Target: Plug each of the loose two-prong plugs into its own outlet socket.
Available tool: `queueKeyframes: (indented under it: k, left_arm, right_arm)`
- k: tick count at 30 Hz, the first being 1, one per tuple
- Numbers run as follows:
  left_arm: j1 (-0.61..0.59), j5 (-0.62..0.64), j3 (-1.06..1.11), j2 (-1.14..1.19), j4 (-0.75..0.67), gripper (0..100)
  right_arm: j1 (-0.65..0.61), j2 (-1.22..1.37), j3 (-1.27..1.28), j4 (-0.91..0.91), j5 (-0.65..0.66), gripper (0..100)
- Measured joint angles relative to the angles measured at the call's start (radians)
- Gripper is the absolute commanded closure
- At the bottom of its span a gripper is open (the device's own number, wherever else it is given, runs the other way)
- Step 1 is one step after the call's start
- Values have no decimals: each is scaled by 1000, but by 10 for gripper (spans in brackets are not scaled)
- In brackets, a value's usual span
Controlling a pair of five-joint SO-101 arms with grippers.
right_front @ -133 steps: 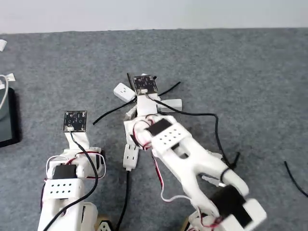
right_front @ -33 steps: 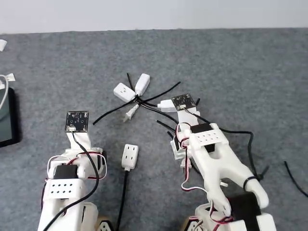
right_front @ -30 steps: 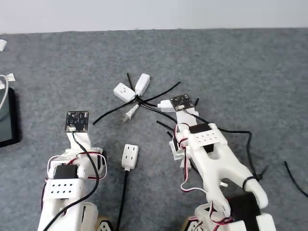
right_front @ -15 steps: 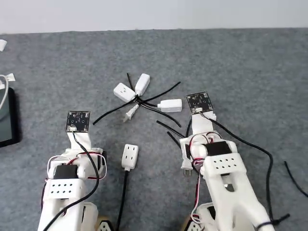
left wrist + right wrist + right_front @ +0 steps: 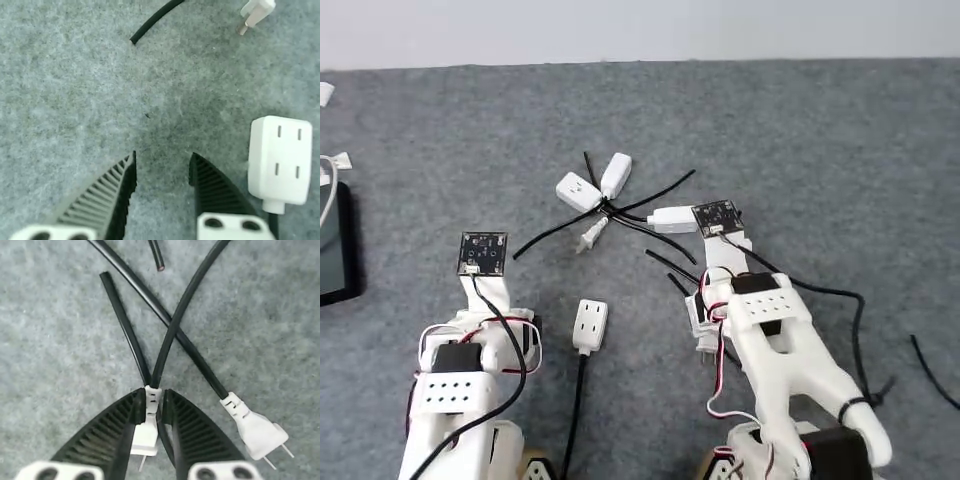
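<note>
Now: plug held, cords crossed

Right gripper (image 5: 152,395) fingers clamped on a two-prong plug (image 5: 145,432); left gripper (image 5: 162,160) fingers apart just beside the outlet socket (image 5: 277,160). Risk: lifting may drag the crossing cord (image 5: 200,365) and twist the plug.

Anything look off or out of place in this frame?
The black cords are severed stubs with loose cut ends, lying crossed in a tangle. The plug in the right tool has its cord crossing another's.
</note>
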Motion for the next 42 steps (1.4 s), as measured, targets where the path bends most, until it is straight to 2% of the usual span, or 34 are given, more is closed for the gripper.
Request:
queueKeyframes:
  k: [6, 11, 15, 25, 29, 38, 42]
  left_arm:
    - [-2, 0, 0, 0, 0, 889]
    - [-2, 0, 0, 0, 0, 889]
    - [-2, 0, 0, 0, 0, 889]
    - [-2, 0, 0, 0, 0, 889]
    - [-2, 0, 0, 0, 0, 889]
    - [-2, 0, 0, 0, 0, 889]
    - [-2, 0, 0, 0, 0, 889]
  right_arm:
    - [0, 2, -2, 2, 0, 931]
    - [-11, 3, -2, 2, 15, 887]
    - [-25, 3, -2, 2, 20, 920]
    - [-29, 126, -75, 25, 8, 928]
    - [-29, 133, -89, 28, 5, 991]
    - [-26, 141, -89, 32, 3, 990]
    - [-44, 86, -94, 114, 35, 990]
